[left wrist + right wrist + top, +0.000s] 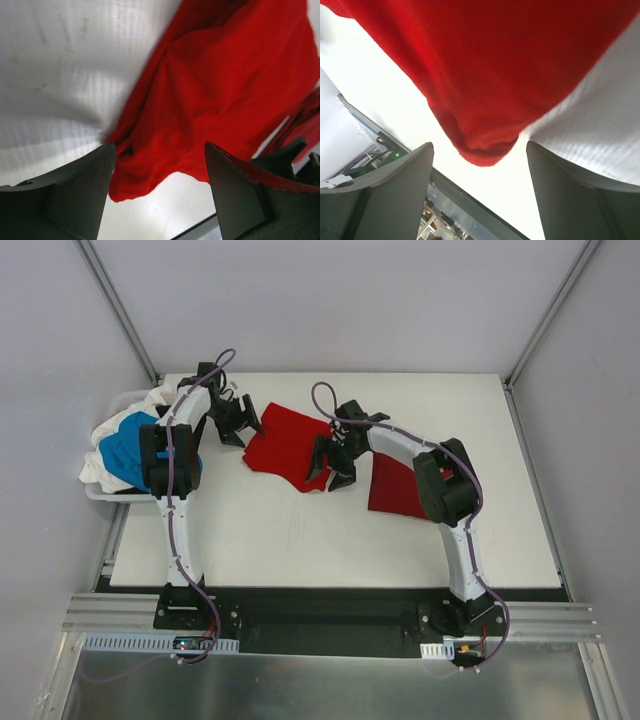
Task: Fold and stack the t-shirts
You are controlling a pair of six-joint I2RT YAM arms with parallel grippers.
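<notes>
L fingers released, over red tee edge | R fingers released, over its corner

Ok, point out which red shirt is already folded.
The right-hand red shirt, flat and squared; the middle red shirt lies rumpled, edges uneven.

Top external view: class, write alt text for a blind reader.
A rumpled red t-shirt lies mid-table between the open left gripper and right gripper. A flat red t-shirt lies further right; blue and white shirts pile far left.

table holds rumpled red t-shirt, folded red t-shirt.
</notes>
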